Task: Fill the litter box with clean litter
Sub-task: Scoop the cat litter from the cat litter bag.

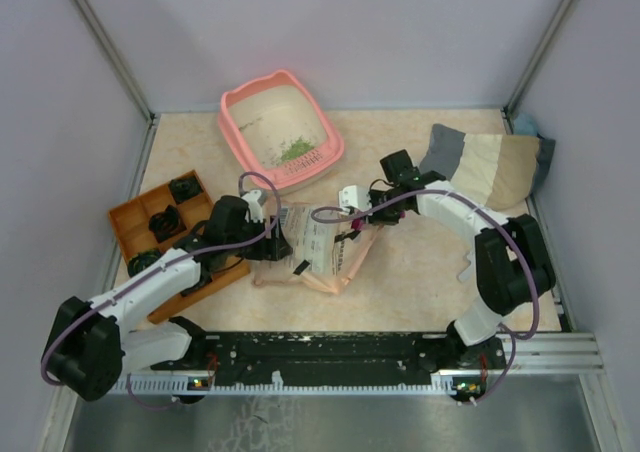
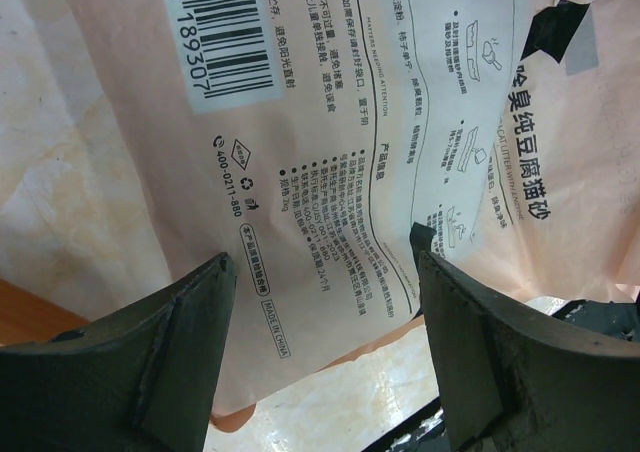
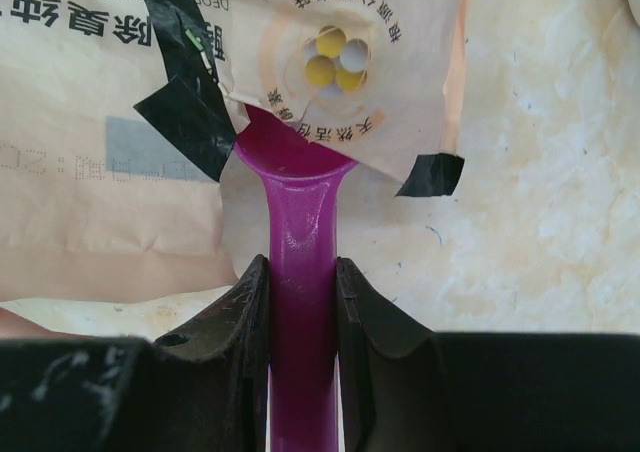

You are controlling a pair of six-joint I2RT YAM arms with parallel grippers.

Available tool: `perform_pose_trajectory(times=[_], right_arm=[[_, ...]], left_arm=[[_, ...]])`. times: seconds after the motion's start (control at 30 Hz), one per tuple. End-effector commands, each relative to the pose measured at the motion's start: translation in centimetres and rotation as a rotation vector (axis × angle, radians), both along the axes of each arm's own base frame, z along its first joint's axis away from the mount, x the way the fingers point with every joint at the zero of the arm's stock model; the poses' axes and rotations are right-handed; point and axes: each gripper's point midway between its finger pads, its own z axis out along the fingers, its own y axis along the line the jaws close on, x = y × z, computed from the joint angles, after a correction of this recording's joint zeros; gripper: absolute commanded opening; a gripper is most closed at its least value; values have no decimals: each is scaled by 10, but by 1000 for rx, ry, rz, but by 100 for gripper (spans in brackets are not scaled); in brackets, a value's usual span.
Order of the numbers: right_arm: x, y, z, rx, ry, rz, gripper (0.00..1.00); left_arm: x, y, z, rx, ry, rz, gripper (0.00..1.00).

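The salmon-pink litter box [image 1: 240, 132] stands at the back of the table with a small pile of green clean litter [image 1: 294, 151] in it. A beige printed litter bag [image 1: 312, 240] lies flat on the table between the arms; it also fills the left wrist view [image 2: 330, 132]. My right gripper [image 3: 302, 272] is shut on the handle of a magenta scoop [image 3: 300, 242], whose bowl is tucked in under the bag's torn mouth. My left gripper [image 2: 322, 272] is open, its jaws spread over the bag's lower edge without holding it.
An orange compartmented tray [image 1: 128, 217] with black parts sits at the left, under my left arm. A grey and beige cloth [image 1: 490, 164] lies at the back right. Black tape pieces [image 3: 185, 112] stick on the bag near its mouth.
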Motion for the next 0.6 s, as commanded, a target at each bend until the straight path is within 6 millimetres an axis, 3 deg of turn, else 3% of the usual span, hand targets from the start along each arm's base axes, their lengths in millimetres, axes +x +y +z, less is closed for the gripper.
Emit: perform_pose_trajectory(times=[0.0,0.27,0.3,0.57], right_arm=[[-12,32,12,97,66,107,0],[-23,40,24,147,161,102,0],[-25,40,16,143,204,83,0],[-26,27,31,179,209,-13,0]], left_arm=[[0,-7,0,-26,6,-20,79],[0,-6,1,-23,4,-14,78],[0,-5,1,-23,3,-13,78],[0,-4,2,-23,-1,-4,77]])
